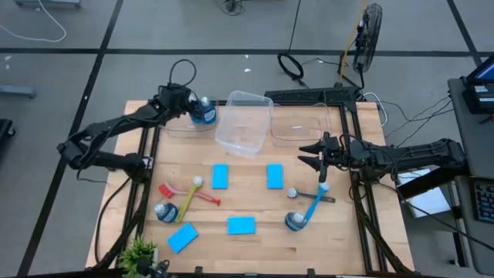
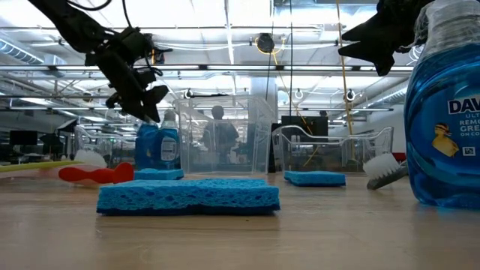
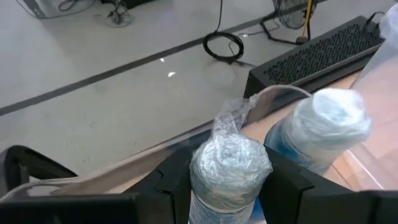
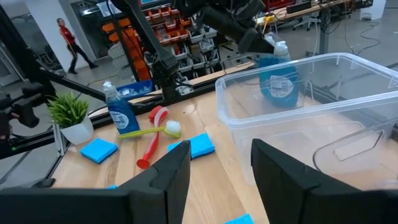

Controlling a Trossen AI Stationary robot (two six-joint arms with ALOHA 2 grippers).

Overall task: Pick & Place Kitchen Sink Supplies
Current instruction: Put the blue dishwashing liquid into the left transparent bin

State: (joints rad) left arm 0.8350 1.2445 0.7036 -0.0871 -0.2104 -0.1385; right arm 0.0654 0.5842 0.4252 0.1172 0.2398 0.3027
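Two small blue soap bottles (image 1: 206,113) stand in the far-left clear bin (image 1: 179,128), their caps wrapped in clear film. My left gripper (image 1: 194,106) is over that bin, shut on the nearer bottle (image 3: 229,167); the second bottle (image 3: 328,122) stands beside it. My right gripper (image 1: 316,157) hovers open above the table's right side, touching nothing. Blue sponges (image 1: 220,176) (image 1: 275,176) (image 1: 241,225) lie flat. Red (image 1: 202,195), yellow-green (image 1: 188,204) and blue (image 1: 312,206) brushes lie on the wood. Two more bottles (image 1: 164,211) (image 1: 294,221) stand near the front. My left gripper pinches the nearer soap bottle by its film-wrapped cap (image 3: 211,163), one finger (image 3: 175,182) on either side of it. The fingers slant down from above (image 2: 142,101). The bottle (image 2: 147,147) is upright, its base level with its neighbour's, inside the bin.
A second clear bin (image 1: 245,122) sits tilted at the far middle, a third (image 1: 299,123) to its right. A small potted plant (image 1: 139,251) stands at the near-left corner. A fourth sponge (image 1: 182,237) lies near it. People show in the room behind.
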